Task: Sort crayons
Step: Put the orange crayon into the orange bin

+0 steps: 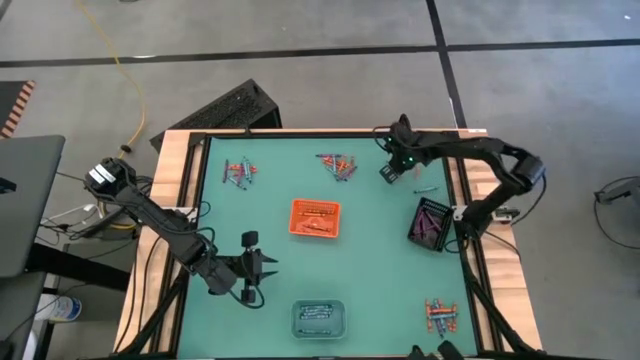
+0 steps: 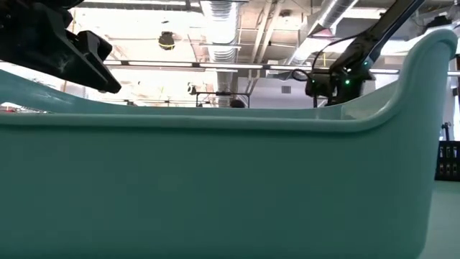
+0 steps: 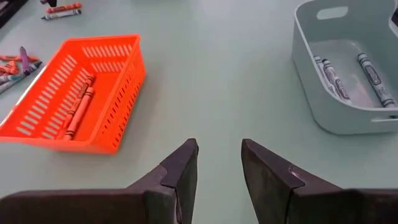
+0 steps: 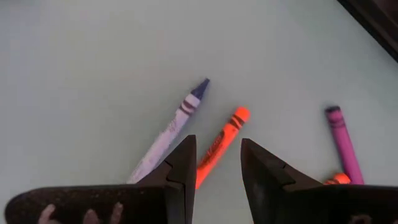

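Observation:
My right gripper point(image 4: 217, 162) is open above loose crayons on the green table, at the far right point(image 1: 388, 170). An orange-red crayon point(image 4: 222, 138) lies flat and runs in under the fingertips. A blue-grey crayon point(image 4: 177, 118) lies beside it and a purple one point(image 4: 341, 140) lies farther off. I see no touch. My left gripper point(image 3: 219, 163) is open and empty over bare table at the near left point(image 1: 252, 266). It stands between the orange tray point(image 3: 118, 102) and the pale tray point(image 3: 323, 112).
The orange tray point(image 1: 315, 218) holds orange-red crayons, the pale tray point(image 1: 319, 318) blue-grey ones, and the black tray point(image 1: 432, 222) purple ones. Loose crayon piles lie at far left point(image 1: 240, 172), far middle point(image 1: 338, 163) and near right point(image 1: 440, 315). A pale wall point(image 2: 215, 187) fills the low view.

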Tool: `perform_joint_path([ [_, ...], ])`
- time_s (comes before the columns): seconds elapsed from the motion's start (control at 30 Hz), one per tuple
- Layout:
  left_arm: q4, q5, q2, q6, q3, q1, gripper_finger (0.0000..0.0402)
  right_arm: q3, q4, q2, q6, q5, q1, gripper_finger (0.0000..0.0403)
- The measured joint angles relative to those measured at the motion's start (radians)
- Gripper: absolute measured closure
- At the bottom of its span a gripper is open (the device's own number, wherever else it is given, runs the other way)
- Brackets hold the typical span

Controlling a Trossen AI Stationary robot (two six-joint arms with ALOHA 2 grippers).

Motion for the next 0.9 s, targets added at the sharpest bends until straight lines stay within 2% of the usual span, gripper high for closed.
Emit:
perform_joint_path([
  [0.3, -0.001, 0.0, 0.0, -0.004, 0.0, -0.002, 0.0287, 0.037, -0.009, 0.088, -0.004, 0.01, -0.011, 0.0284],
  [0.7, -0.002, 0.004, 0.002, -0.025, 0.0, -0.014, 0.0287, 0.03, -0.039, 0.077, -0.002, 0.007, -0.032, 0.0284],
  [0.9, -0.001, 0.009, 0.002, -0.031, 0.0, -0.014, 0.0287, -0.011, -0.028, 0.072, -0.07, 0.006, -0.056, 0.0284],
])
